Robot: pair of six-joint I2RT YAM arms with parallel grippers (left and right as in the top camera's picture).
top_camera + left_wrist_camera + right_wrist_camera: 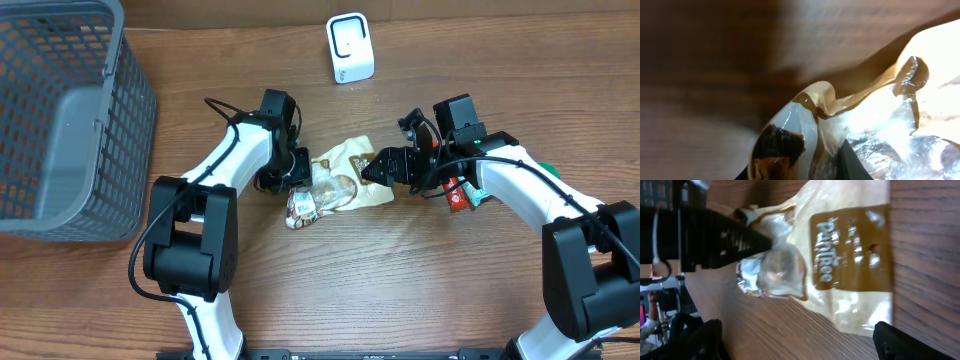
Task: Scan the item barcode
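Tabletop (400,290) bearing snack packet (345,180) at centre, white scanner (350,48) near far edge. Pick-up step, seemingly: left hand (293,172) at packet's crumpled end, closure unclear; right hand (378,168) spread wide opposite. Next: firm pinch, lift, barcode toward scanner.

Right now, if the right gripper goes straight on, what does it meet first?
Probably the snack bag, lying just ahead of the open right gripper; the left gripper is further along, at the bag's far end.
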